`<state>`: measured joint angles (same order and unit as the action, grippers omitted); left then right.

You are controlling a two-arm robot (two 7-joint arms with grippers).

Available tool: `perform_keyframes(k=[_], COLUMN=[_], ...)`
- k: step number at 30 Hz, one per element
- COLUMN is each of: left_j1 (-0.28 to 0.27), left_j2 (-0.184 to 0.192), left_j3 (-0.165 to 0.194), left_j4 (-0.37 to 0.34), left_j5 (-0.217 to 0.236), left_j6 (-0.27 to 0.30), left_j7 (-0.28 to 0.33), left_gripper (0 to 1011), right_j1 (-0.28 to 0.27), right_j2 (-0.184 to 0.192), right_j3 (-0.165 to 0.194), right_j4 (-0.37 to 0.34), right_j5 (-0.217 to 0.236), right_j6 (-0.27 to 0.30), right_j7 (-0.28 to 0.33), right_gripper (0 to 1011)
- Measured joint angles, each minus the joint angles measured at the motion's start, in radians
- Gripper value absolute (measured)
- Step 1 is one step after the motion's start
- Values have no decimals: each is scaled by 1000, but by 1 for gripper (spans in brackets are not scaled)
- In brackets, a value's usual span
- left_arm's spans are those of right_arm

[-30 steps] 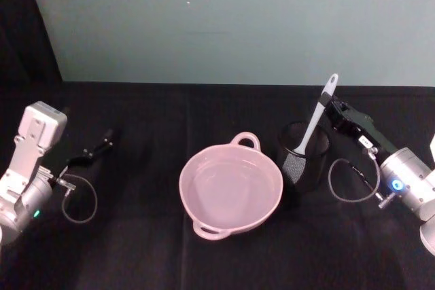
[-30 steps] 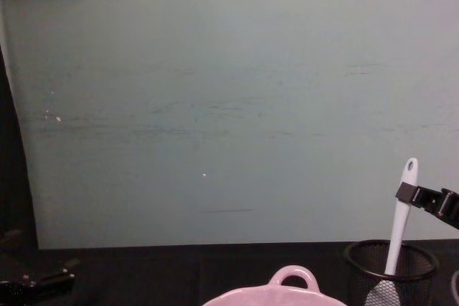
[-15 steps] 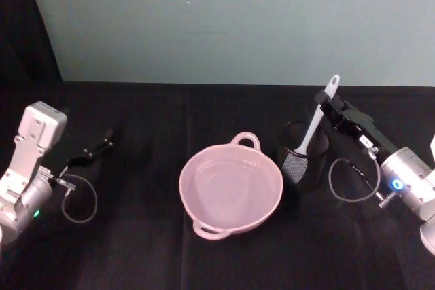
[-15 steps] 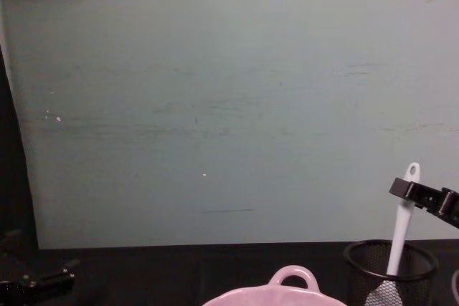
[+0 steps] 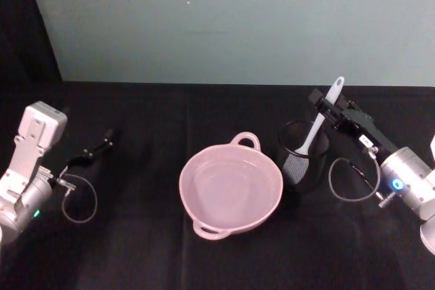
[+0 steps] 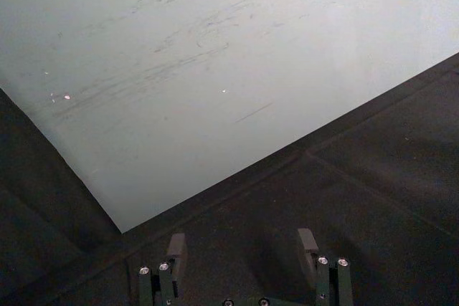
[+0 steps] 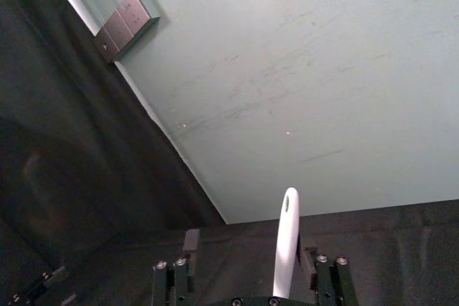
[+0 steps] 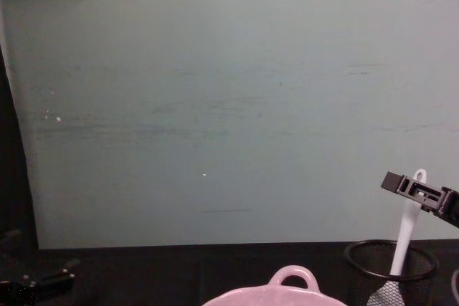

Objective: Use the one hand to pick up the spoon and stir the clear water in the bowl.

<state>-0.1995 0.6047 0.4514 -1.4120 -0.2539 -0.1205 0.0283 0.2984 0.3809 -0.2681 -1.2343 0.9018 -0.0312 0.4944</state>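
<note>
Tabletop (image 5: 156, 256) being covered by black cloth.
Bowl (image 5: 230, 187) being kept at centre, water in it, loop handle toward wall.
Mesh cup (image 5: 303, 155) being stood just beside bowl, spoon (image 5: 319, 123) being propped in it, handle leaning up.
Right tool (image 5: 325, 107) being positioned around handle, fingers spread, pinch just let go; judged release.
Left tool (image 5: 97, 148) being parked at far left, fingers spread.
White label on right tool: no writing being made out.

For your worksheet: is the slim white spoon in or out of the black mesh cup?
In: the slim white spoon leans inside the black mesh cup.
</note>
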Motion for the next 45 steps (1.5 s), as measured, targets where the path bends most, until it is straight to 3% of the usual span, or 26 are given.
perform_keyframes(k=[8,21,33,45], left_j1=[0,0,0,0], left_j2=[0,0,0,0], left_j3=[0,0,0,0], left_j4=[0,0,0,0], left_j5=[0,0,0,0], left_j6=[0,0,0,0], left_j7=[0,0,0,0], left_gripper=[1005,1005,1005,1005], right_j1=[0,0,-22,-79], right_j2=[0,0,11,45], right_j3=[0,-4,-4,2], right_j4=[0,-5,-29,-102], right_j5=[0,-15,-134,-286], right_j6=[0,-9,-62,-126], right_j7=[0,-4,-79,-156], right_gripper=[1002,1003,1003,1003])
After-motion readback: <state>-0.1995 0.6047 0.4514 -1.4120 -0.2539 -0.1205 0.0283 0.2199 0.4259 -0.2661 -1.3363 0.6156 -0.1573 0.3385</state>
